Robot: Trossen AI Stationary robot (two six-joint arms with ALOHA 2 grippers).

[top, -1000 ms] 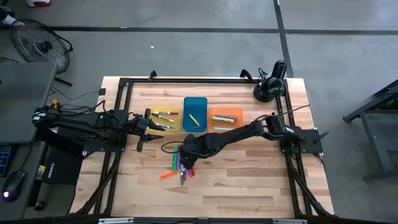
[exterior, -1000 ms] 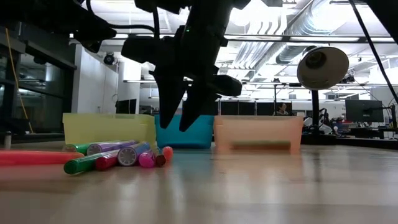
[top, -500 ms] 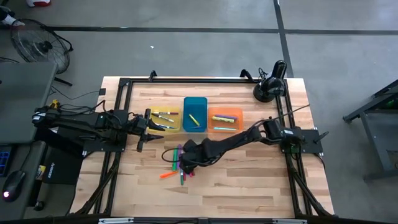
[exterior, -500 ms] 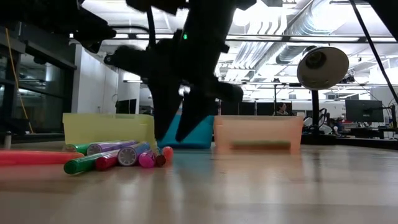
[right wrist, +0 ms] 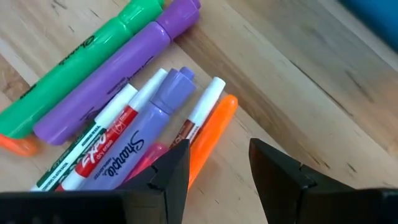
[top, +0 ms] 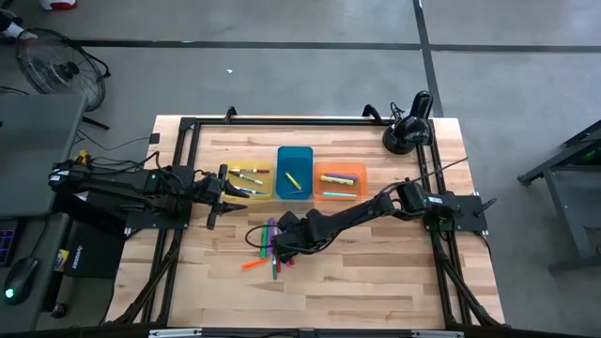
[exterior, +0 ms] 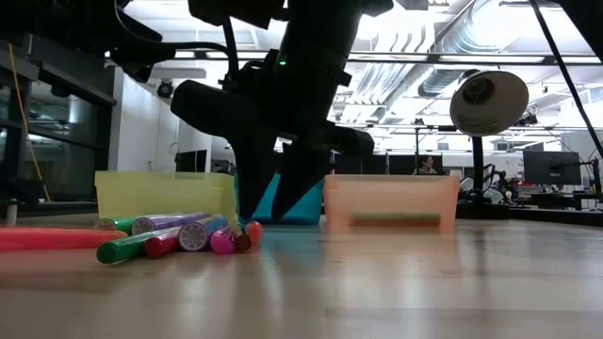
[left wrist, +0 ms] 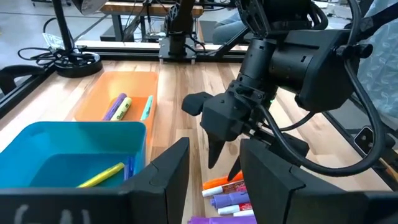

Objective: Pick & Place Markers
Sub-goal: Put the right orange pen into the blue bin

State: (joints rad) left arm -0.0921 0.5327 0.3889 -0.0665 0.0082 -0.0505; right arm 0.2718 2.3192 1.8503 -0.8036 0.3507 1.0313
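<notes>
Several markers point(top: 268, 250) lie in a loose pile on the wooden table, nearer than the trays. The right wrist view shows a green highlighter point(right wrist: 81, 62), a purple one point(right wrist: 118, 74), a purple pen point(right wrist: 149, 127) and an orange marker point(right wrist: 214, 127). My right gripper point(right wrist: 219, 147) is open and points steeply down just over the pile's right end point(exterior: 266, 215), the orange marker beside its one finger. My left gripper point(left wrist: 214, 152) is open and waits level at the table's left point(top: 225, 192), holding nothing.
Beyond the pile, a yellow tray point(top: 249, 180), a blue tray point(top: 294, 173) and an orange tray point(top: 339, 178) stand in a row, each with a few markers inside. A black lamp point(top: 408, 131) stands at the far right corner. Bare wood lies right of the pile.
My right gripper has come down and toward the table's near edge, onto the right end of the marker pile, tipping a little more downward. Its fingers keep the same gap. The markers lie as before.
</notes>
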